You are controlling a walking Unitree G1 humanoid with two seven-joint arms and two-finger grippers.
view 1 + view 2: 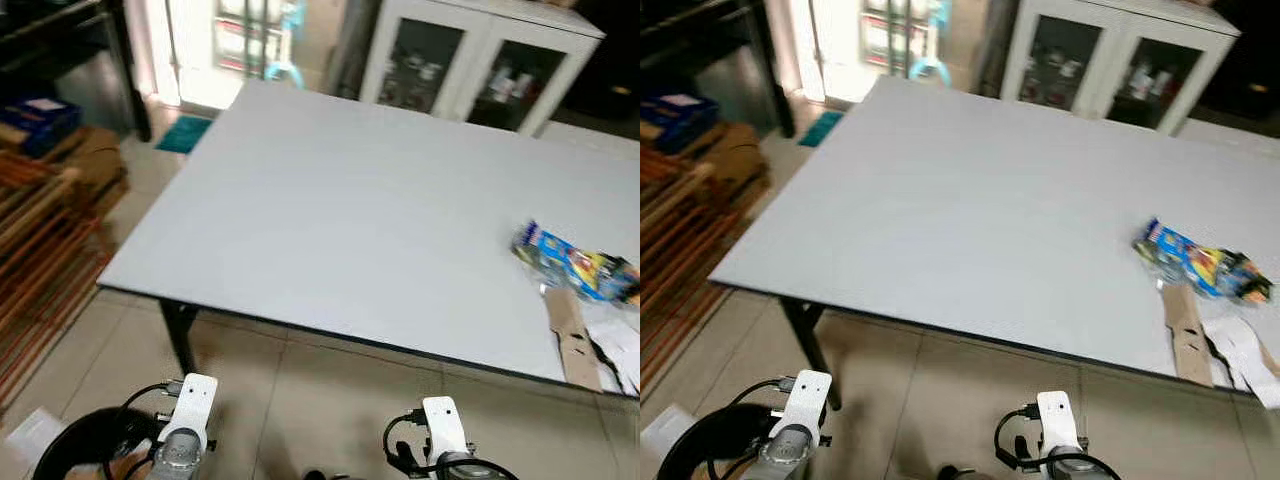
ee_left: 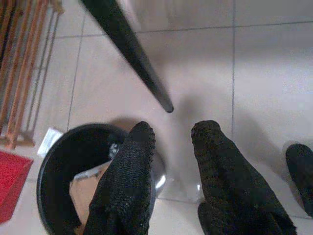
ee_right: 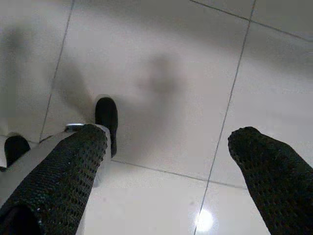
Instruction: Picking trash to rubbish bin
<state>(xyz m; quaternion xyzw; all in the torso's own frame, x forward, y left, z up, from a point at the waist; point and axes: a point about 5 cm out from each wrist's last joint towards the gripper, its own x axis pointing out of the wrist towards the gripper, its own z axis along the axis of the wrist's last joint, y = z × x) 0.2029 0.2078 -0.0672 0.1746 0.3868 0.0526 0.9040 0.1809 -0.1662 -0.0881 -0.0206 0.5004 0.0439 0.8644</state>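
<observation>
left end effector [image 2: 171,147] parted, above bin [image 2: 58,166] holding cardboard [image 2: 85,193]

Both arms hang low at the near edge of the scene, wrists pointing down toward the floor. The left arm [image 1: 183,435] sits at the near left, its white wrist housing upright with black cables looping beside it. The left gripper [image 2: 171,171] has its two black fingers parted by a moderate gap. The right arm [image 1: 445,440] sits near centre-right. The right gripper [image 3: 166,171] has its fingers spread wide apart, holding nothing.
</observation>
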